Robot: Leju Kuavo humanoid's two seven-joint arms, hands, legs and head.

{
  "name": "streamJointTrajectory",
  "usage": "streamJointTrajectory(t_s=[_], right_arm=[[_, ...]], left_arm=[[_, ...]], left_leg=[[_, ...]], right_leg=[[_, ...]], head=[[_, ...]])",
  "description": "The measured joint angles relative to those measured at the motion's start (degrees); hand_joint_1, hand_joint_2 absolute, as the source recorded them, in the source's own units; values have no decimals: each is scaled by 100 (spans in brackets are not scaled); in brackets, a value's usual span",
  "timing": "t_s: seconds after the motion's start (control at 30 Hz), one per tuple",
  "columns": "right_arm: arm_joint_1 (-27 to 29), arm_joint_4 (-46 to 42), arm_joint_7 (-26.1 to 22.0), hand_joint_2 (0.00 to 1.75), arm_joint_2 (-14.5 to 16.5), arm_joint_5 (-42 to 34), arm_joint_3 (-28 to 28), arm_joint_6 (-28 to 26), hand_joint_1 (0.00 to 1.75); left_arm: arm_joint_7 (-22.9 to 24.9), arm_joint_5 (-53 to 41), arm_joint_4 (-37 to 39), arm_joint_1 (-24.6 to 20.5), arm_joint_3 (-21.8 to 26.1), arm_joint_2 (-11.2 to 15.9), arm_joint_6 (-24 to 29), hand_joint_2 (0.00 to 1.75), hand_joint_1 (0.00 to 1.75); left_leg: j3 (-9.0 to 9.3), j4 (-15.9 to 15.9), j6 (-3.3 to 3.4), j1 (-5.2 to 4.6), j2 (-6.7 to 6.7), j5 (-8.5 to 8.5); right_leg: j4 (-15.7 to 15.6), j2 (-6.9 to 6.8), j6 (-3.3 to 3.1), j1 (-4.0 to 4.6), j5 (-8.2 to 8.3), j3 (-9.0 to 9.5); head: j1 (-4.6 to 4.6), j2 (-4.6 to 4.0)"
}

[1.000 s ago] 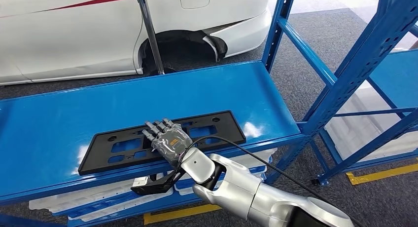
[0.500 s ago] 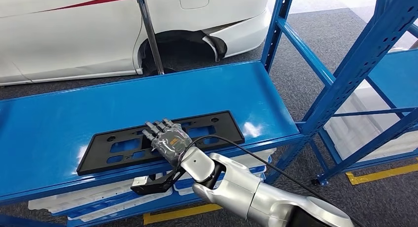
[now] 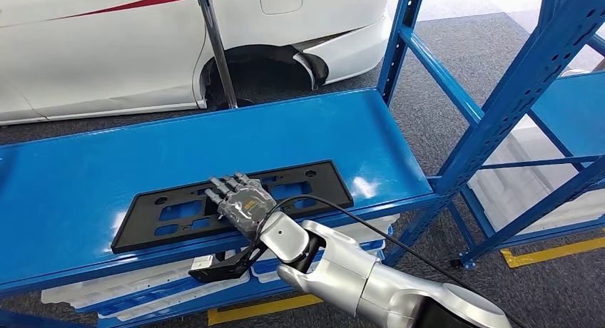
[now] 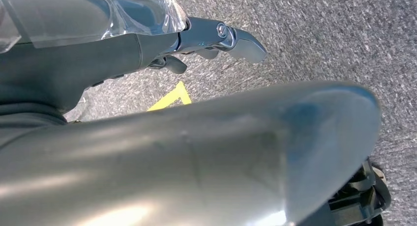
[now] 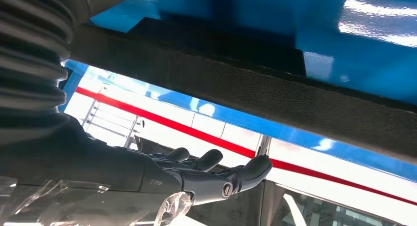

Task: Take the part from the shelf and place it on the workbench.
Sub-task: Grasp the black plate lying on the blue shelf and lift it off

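The part is a long black plastic plate (image 3: 171, 214) with cut-outs, lying flat near the front edge of the blue shelf (image 3: 285, 135). My right hand (image 3: 242, 203) lies palm down over the plate's middle, fingers stretched out toward the back of the shelf. In the right wrist view the fingers (image 5: 211, 174) are straight and sit a little apart from the plate's thick black edge (image 5: 275, 98); I cannot see the thumb. My left hand (image 4: 196, 39) hangs over grey carpet with nothing in it, fingers loosely extended.
A white car (image 3: 107, 50) and a metal pole (image 3: 217, 50) stand behind the shelf. Blue uprights (image 3: 399, 43) and a slanted brace (image 3: 514, 93) frame its right end. White trays (image 3: 143, 289) fill the lower level. Yellow tape (image 3: 549, 253) marks the floor.
My right arm has crept slightly to the left. Otherwise nothing has moved.
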Motion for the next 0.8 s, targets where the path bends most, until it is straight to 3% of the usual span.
streamJointTrajectory(t_s=[0.07, 0.2, 0.23, 0.8], right_arm=[[-3, 8, 0, 175, 2, -1, 1, 9, 0], [-4, 21, -2, 175, 2, -3, 9, 31, 168], [-3, 23, -4, 175, 2, -7, 11, 46, 175], [58, 161, 7, 175, 2, -54, 75, 91, 175]], left_arm=[[-15, 0, 0, 0, 0, 0, 0, 0, 0], [-32, 0, 0, 1, 0, 0, -1, 0, 0], [-34, -1, 0, 1, 0, 0, -2, 0, 0], [-38, 14, 0, -1, 0, 0, -5, 0, 0]], left_leg=[[1, 0, 0, 0, 0, 0], [5, -1, 0, 0, 0, 0], [6, -1, 0, 0, 0, 0], [3, 0, 0, 0, 1, 0]], right_leg=[[0, 0, -1, 0, -1, 1], [0, 0, -2, 0, -1, 7], [0, 1, -2, 0, -1, 7], [0, 1, -2, 0, -1, 5]], head=[[0, 0], [0, 0], [0, 0], [0, 0]])
